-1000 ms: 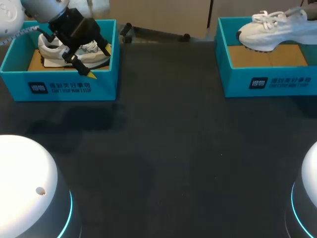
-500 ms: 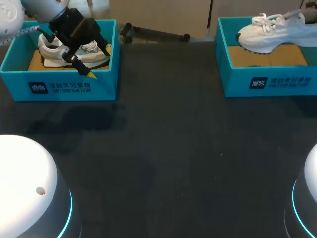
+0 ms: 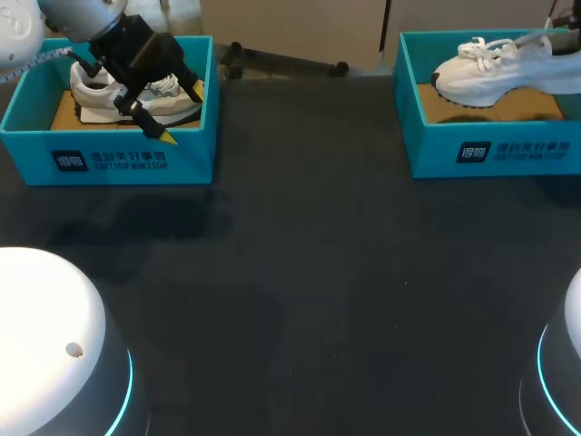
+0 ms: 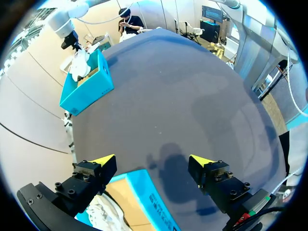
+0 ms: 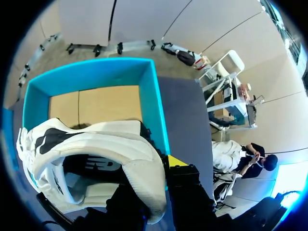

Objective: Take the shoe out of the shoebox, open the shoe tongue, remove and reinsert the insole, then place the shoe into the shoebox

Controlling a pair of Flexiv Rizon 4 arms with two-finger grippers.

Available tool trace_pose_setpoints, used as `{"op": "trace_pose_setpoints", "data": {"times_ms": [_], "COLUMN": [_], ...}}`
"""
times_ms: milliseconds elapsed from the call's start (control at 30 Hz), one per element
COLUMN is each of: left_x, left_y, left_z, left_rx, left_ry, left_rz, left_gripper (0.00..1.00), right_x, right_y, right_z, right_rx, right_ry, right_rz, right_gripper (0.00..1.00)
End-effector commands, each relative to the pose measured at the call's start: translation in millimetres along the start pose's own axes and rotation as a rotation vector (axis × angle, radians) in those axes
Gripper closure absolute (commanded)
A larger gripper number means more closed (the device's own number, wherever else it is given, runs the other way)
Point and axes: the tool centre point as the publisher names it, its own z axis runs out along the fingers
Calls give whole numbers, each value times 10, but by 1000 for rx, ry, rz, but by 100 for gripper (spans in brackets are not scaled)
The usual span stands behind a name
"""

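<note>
A white sneaker [image 3: 497, 68] hangs over the right teal shoebox [image 3: 490, 150], clear of its cardboard floor. My right gripper [image 5: 159, 178] is shut on the sneaker's [image 5: 96, 154] heel collar. One yellow-tipped finger [image 5: 175, 161] presses the outside and the other is hidden inside the shoe. In the head view this gripper is cut off by the frame's edge. My left gripper [image 3: 182, 113] hovers open over the left teal shoebox [image 3: 127, 162], where a second white sneaker [image 3: 95, 95] lies. In the left wrist view its gripper [image 4: 153, 161] holds nothing, with that box's corner [image 4: 144, 192] under it.
The dark table [image 3: 309, 272] stretches between the two boxes. Seen from the left wrist, the right shoebox [image 4: 89, 86] stands at the table's far corner. The right box's blue walls [image 5: 156, 110] ring the hanging shoe.
The sneaker in my right gripper has moved lower and lies flatter over its box. My left arm has not moved.
</note>
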Motion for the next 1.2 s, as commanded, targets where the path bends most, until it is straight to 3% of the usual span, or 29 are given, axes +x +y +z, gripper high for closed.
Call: {"op": "trace_pose_setpoints", "data": {"times_ms": [33,1200], "left_x": [2,2], "left_y": [1,1], "left_z": [-1,-1], "left_rx": [-2,-2], "left_ry": [1,1], "left_rz": [0,0], "left_gripper": [0,0], "right_x": [17,122], "right_y": [89,178], "right_z": [78,792], "right_rx": [7,53], "right_ry": [-2,-35], "right_rz": [4,-1], "right_gripper": [100,100]}}
